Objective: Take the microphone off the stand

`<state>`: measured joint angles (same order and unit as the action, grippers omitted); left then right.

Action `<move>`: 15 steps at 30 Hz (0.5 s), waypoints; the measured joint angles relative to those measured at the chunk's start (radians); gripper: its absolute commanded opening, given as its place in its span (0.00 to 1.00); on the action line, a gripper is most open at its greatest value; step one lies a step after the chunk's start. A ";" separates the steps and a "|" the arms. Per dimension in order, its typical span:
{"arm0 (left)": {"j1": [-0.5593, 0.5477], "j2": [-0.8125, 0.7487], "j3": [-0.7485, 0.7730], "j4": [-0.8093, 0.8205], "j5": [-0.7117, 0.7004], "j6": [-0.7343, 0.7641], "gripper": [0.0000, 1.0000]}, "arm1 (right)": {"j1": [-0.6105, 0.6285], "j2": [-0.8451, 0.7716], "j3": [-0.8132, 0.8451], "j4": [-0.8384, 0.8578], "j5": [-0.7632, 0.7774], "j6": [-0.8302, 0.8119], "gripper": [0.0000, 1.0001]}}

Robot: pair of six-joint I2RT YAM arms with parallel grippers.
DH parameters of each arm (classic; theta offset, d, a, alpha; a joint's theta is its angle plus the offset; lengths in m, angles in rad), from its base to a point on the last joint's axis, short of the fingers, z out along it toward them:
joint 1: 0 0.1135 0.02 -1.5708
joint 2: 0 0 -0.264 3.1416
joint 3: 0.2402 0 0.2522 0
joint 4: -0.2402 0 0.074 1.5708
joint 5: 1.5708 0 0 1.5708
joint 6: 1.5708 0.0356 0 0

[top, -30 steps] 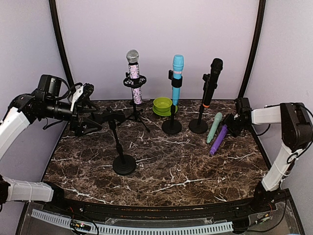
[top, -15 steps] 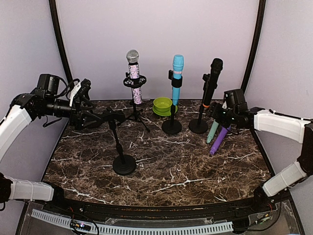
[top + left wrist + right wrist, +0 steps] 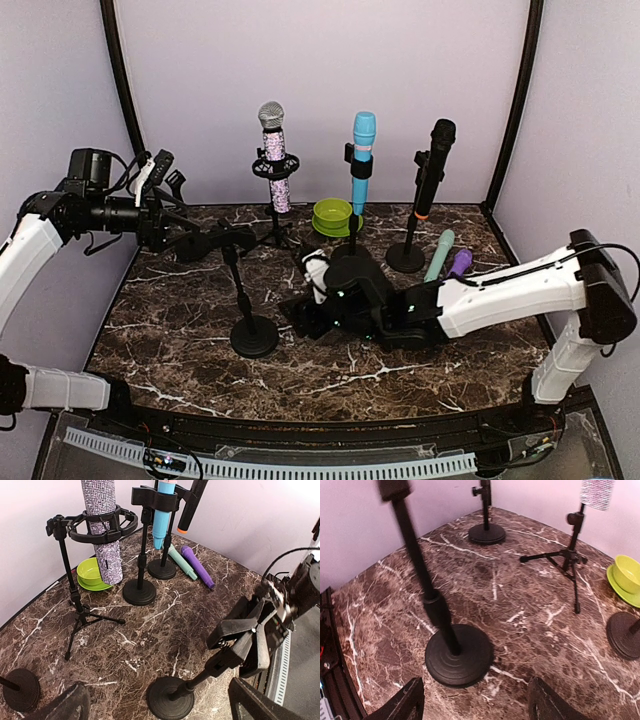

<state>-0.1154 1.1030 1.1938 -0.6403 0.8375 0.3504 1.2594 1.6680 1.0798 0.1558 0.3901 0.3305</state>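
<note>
Three microphones stand in stands along the back: a glitter microphone (image 3: 274,160) (image 3: 102,525) in a tripod stand, a blue microphone (image 3: 362,160) (image 3: 162,515) and a black microphone (image 3: 434,165) (image 3: 192,505) on round-base stands. My left gripper (image 3: 172,210) (image 3: 157,710) hovers open at the far left, level with the clip of an empty stand (image 3: 252,335) (image 3: 170,697). My right gripper (image 3: 302,315) (image 3: 475,705) is open and empty, low over the table's middle, just right of that stand's base (image 3: 459,655).
A teal microphone (image 3: 438,258) (image 3: 181,562) and a purple one (image 3: 459,263) (image 3: 197,566) lie at the right, partly behind my right arm. A green bowl (image 3: 333,215) (image 3: 627,575) sits at the back between the stands. Curved walls close in the sides.
My right arm has swept from the far right, by the lying microphones, to the middle of the table near the empty stand's base. My left gripper has pulled back slightly left and up.
</note>
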 measured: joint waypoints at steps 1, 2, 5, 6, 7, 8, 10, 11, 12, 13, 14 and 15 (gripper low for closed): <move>0.002 0.000 0.000 0.000 0.000 -0.001 0.99 | 0.021 0.041 0.012 0.032 0.006 -0.034 0.72; 0.005 -0.001 0.000 0.000 0.000 -0.001 0.99 | 0.040 0.077 0.021 0.059 0.008 -0.064 0.73; 0.009 -0.006 0.000 0.000 0.000 0.000 0.99 | 0.069 0.161 0.055 0.113 0.006 -0.122 0.74; 0.009 -0.008 0.000 0.000 0.000 0.000 0.99 | 0.072 0.189 0.078 0.127 0.007 -0.138 0.74; 0.011 -0.011 -0.002 0.002 0.000 0.000 0.99 | 0.072 0.217 0.106 0.144 0.007 -0.152 0.74; 0.011 -0.014 -0.005 0.003 0.000 0.000 0.99 | 0.072 0.242 0.133 0.158 0.008 -0.163 0.74; 0.011 -0.019 -0.013 0.004 0.000 0.000 0.99 | 0.072 0.286 0.188 0.184 0.007 -0.180 0.72; 0.011 -0.021 -0.016 0.005 0.000 0.000 0.99 | 0.072 0.305 0.215 0.194 0.008 -0.188 0.71; 0.012 -0.023 -0.020 0.005 0.000 0.000 0.99 | 0.072 0.324 0.242 0.206 0.009 -0.195 0.70; 0.013 -0.023 -0.023 0.006 0.000 0.000 0.99 | 0.072 0.339 0.264 0.214 0.010 -0.200 0.68; 0.013 -0.024 -0.023 0.006 -0.001 0.000 0.99 | 0.072 0.356 0.288 0.215 0.017 -0.201 0.66; 0.013 -0.024 -0.023 0.006 -0.001 0.001 0.99 | 0.072 0.379 0.321 0.217 0.026 -0.204 0.65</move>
<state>-0.1028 1.0790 1.1706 -0.6346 0.8368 0.3511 1.3319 2.0468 1.4010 0.3733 0.4160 0.1265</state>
